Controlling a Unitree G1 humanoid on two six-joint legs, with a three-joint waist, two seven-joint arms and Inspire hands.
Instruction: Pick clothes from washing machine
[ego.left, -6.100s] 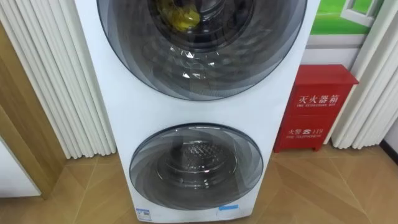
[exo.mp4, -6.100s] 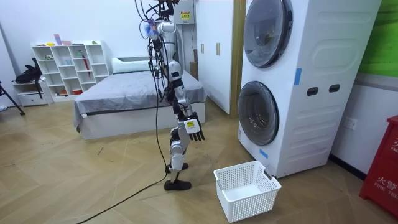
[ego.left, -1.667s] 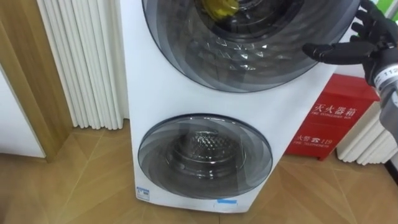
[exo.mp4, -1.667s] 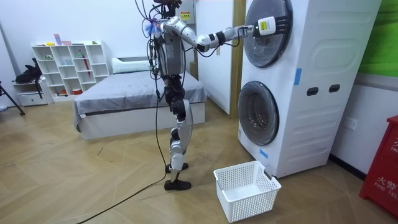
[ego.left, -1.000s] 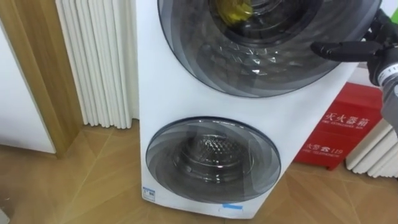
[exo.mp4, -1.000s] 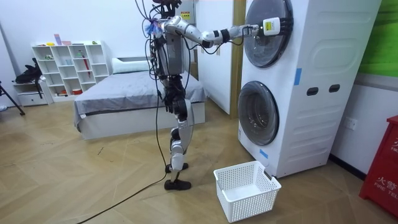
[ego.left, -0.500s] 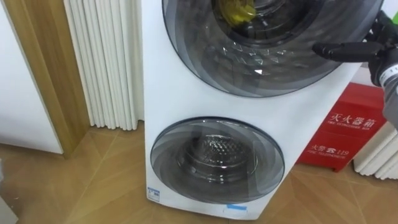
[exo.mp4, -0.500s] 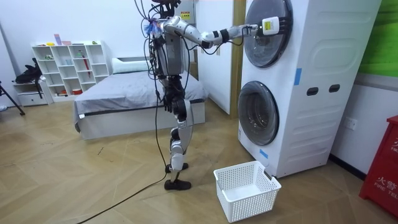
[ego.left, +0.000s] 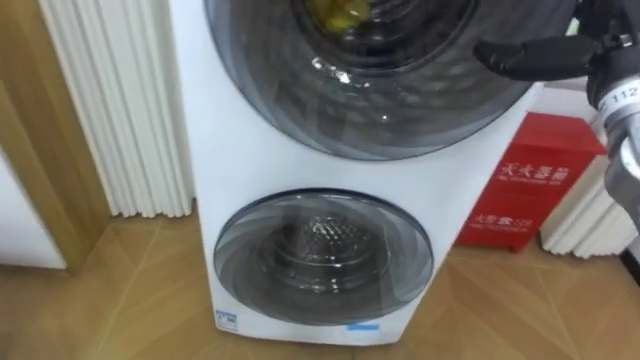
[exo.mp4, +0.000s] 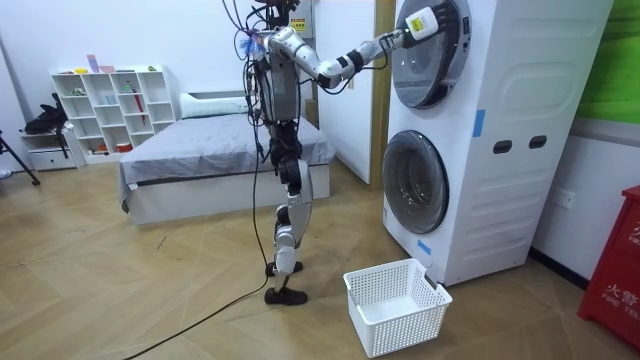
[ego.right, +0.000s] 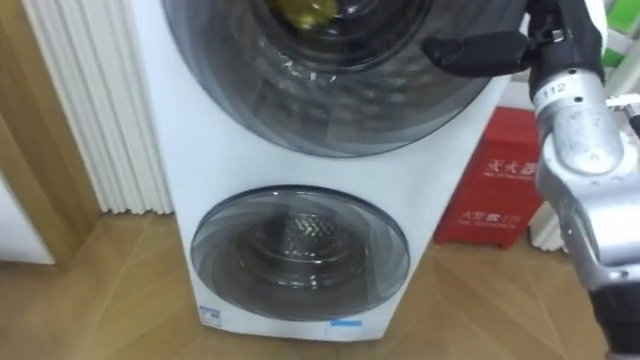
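The right hand (ego.left: 545, 57) is raised to the right rim of the upper door (ego.left: 380, 100) of the washing machine (ego.left: 215, 170). The top edge cuts it off, so I cannot tell whether it grips the rim or only rests there. The clothes (ego.left: 335, 12), a yellow bundle, sit in the upper drum behind the glass, and the door looks shut. They should be soft, light and limp, best gathered in a bunch at the middle. Anything lying deeper in the drum is hidden. A white basket (exo.mp4: 395, 305) stands on the floor before the machine.
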